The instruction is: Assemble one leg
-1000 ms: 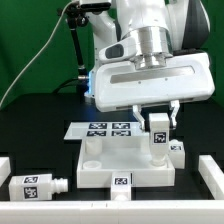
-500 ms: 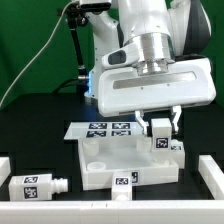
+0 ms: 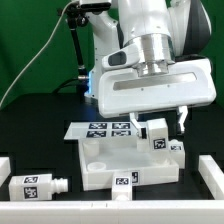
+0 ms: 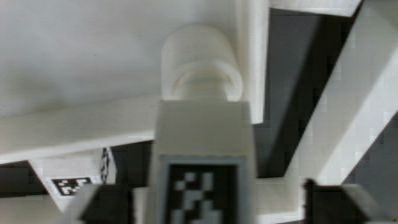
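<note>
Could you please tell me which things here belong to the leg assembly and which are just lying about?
In the job: the leg, upright on the square piece; the gripper, open around it.
Lying about: the spare leg on its side; the marker board.

One leg (image 3: 158, 134) stands on the square piece's (image 3: 110, 166) near corner at the exterior view's right, the marker board (image 3: 97, 128) behind, a second leg (image 3: 35, 186) lying left.

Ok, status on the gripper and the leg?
Fingers open, either side of the small white plastic squarish leg, not gripping. Leg upright on corner socket of large flat white square piece. Nothing in the way seen.
</note>
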You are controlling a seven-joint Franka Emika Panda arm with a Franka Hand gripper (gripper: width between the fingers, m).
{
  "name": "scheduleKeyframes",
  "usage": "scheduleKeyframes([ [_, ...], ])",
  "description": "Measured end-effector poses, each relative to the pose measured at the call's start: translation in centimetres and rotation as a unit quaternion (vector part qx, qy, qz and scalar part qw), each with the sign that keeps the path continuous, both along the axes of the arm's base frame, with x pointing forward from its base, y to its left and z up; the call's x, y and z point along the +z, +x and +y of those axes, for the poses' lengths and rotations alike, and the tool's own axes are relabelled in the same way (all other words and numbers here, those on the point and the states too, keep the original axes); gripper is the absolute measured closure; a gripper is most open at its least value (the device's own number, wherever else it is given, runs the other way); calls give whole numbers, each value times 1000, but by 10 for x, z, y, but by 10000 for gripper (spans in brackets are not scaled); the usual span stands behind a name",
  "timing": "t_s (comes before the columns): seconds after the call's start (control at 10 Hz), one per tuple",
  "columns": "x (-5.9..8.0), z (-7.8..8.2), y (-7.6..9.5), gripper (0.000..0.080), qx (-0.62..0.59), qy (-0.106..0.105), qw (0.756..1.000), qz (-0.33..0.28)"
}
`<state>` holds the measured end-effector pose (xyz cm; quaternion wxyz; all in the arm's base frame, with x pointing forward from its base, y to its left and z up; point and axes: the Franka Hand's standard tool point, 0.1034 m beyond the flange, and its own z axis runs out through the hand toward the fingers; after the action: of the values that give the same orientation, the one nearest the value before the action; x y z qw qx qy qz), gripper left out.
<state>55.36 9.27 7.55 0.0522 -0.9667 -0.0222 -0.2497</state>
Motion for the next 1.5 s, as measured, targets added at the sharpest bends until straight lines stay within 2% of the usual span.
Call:
scheduleKeyframes([
  [0.1, 6, 0, 1, 188, 1, 1, 1000, 5],
  [0.3, 20, 2, 3, 158, 7, 3, 1000, 21],
  [0.4, 33, 2, 6, 151, 12, 5, 999, 38],
  [0.5, 31, 1, 6, 151, 10, 4, 999, 32],
  [0.6, 23, 6, 0, 150, 18, 10, 997, 75],
  [0.9, 27, 14, -2, 150, 36, 27, 982, 183],
  [1.1, 29, 4, 0, 150, 39, 39, 964, 259],
  [1.2, 31, 3, 6, 150, 39, 42, 962, 267],
  [1.5, 31, 3, 7, 150, 38, 42, 962, 265],
])
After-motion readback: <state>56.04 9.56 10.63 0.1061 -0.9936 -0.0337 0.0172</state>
